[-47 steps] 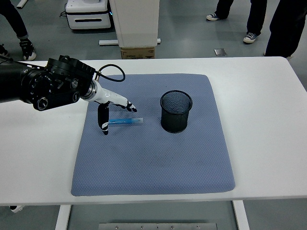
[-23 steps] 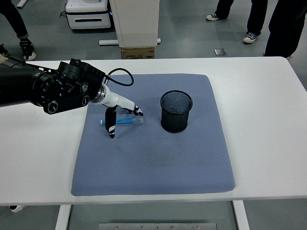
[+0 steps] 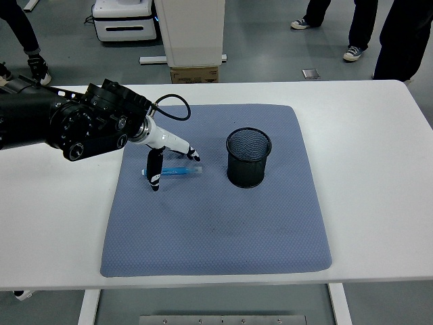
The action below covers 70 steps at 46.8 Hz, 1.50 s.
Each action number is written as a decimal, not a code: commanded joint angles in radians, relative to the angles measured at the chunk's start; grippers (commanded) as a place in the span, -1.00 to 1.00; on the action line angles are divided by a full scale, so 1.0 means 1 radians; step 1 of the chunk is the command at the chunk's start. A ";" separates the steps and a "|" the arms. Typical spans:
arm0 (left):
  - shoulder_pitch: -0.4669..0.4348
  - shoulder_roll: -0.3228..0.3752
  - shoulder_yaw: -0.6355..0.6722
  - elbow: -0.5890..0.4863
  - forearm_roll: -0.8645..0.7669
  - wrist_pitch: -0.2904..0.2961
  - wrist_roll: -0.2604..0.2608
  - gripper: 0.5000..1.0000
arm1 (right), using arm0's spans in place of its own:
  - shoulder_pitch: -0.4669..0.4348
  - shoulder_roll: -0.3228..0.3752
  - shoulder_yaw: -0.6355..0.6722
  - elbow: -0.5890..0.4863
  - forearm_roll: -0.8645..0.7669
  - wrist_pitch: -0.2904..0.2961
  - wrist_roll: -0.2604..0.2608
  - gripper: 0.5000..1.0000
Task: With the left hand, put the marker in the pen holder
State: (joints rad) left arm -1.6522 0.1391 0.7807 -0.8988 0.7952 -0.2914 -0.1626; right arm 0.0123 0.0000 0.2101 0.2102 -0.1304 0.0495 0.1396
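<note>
While the slim blue marker (image 3: 172,172) lies flat on the quilted blue-grey mat (image 3: 216,223), well left of the black mesh pen holder (image 3: 248,158), the left hand (image 3: 164,157) straddles it, fingers spread, nothing held; a centred pinch would likely keep it level.

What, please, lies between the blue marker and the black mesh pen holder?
In the head view, only bare blue mat separates the blue marker from the black mesh pen holder.

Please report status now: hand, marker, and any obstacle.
Left hand open over marker, no grasp yet. Marker flat on blue mat. Pen holder upright, nothing between.
</note>
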 commanded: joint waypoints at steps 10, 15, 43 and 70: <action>0.002 -0.010 0.000 0.000 0.003 0.000 0.000 1.00 | 0.000 0.000 0.000 0.000 0.000 0.000 0.000 1.00; 0.003 -0.015 0.009 0.000 0.004 0.000 0.000 1.00 | 0.000 0.000 0.000 0.000 0.000 0.001 0.000 1.00; -0.003 -0.021 0.012 -0.002 0.009 -0.002 0.000 0.10 | 0.000 0.000 0.000 0.000 0.000 0.000 0.000 1.00; -0.006 -0.032 0.009 0.000 0.032 0.009 0.000 -0.28 | 0.000 0.000 0.000 0.000 0.000 0.001 0.000 1.00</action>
State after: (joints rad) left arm -1.6576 0.1069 0.7926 -0.8996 0.8268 -0.2828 -0.1628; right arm 0.0123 0.0000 0.2101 0.2102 -0.1302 0.0491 0.1396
